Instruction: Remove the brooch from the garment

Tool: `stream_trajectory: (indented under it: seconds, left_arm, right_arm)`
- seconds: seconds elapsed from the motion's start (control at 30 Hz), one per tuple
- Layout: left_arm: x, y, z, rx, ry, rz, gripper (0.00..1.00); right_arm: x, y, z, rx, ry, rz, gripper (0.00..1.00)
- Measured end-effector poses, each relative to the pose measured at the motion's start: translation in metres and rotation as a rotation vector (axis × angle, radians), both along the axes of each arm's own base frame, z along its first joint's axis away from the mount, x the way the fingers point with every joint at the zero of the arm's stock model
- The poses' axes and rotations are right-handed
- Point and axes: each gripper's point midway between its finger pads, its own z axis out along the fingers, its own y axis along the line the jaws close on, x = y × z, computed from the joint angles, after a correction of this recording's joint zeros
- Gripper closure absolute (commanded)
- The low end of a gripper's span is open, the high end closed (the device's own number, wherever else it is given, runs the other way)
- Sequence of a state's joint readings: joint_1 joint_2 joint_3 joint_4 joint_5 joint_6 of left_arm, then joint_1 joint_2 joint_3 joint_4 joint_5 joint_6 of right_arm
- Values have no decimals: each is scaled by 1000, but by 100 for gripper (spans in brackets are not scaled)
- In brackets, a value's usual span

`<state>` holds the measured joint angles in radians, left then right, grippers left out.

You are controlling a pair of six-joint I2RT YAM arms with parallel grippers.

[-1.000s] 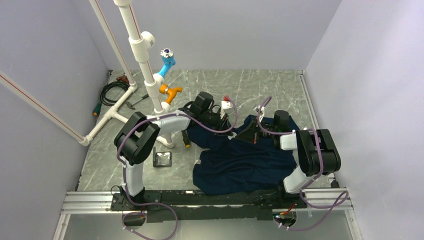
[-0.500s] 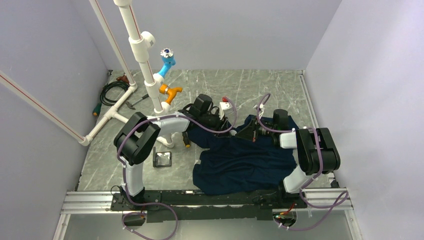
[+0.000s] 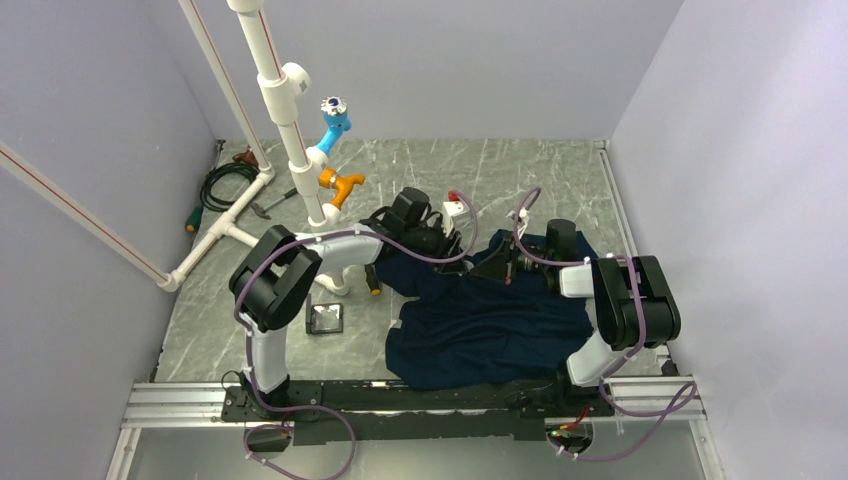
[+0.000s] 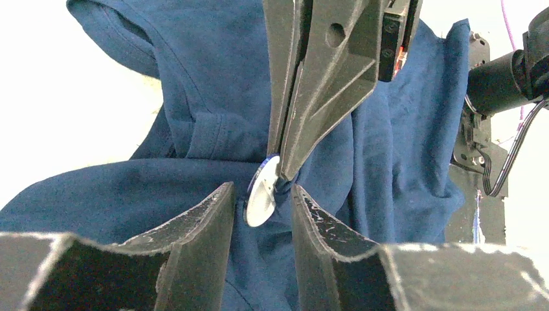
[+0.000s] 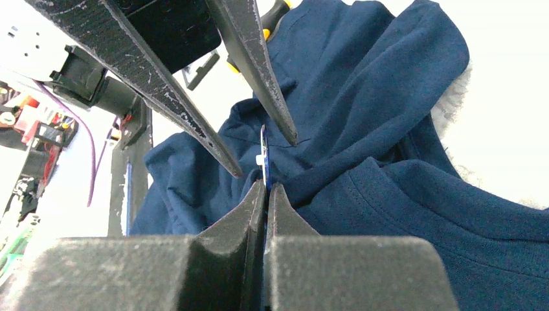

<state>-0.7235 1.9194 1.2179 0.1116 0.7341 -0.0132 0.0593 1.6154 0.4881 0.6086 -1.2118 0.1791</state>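
garment: dark navy T-shirt, crumpled, spread from the near edge to the middle of the bench, on its right half.
dark square item: flat on the bench, left of the garment and apart from it, toward the near-left corner.
right jaws: clamped together on the rim of the brooch. In the left wrist view their fingers come down from the top and meet at the disc's upper edge.
brooch: small round blue-grey disc, standing on edge at a raised fold of the garment, near the middle of the bench. Its lower edge touches the cloth; whether it is fastened there cannot be told. It is too small to make out in the top view.
left jaws: apart, one finger on each side of the brooch, not closed on it.
white pipe frame: upright toward the far-left corner, carrying a light-blue fitting and an orange fitting.
black cable coil: in the far-left corner.
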Motion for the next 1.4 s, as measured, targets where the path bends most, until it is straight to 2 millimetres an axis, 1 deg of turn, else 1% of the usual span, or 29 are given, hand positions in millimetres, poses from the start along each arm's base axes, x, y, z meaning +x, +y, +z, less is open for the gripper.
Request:
stream_trajectory:
  seconds: [0.27, 0.57, 0.63, 0.77, 0.9, 1.23, 1.33, 1.4]
  left_arm:
    - [6, -1, 0, 7, 1, 27, 59]
    - [4, -4, -2, 14, -8, 23, 59]
    - [5, -4, -2, 19, -12, 31, 60]
    - [9, -4, -4, 37, -24, 43, 68]
    - [11, -6, -5, 52, -47, 47, 73]
    - [12, -6, -6, 71, -69, 42, 74]
    - [12, -5, -7, 75, -68, 40, 78]
    - [11, -4, -8, 78, -67, 39, 79]
  right_arm:
    - [-1, 0, 0, 1, -5, 2, 100]
    - [0, 0, 0, 2, -8, 2, 100]
    - [0, 0, 0, 2, -9, 2, 100]
    - [0, 0, 0, 1, -14, 1, 100]
    - [1, -2, 0, 0, -17, -5, 100]
    - [3, -3, -2, -8, -22, -19, 100]
    - [3, -3, -2, -10, -20, -23, 100]
    - [4, -3, -3, -12, -21, -27, 100]
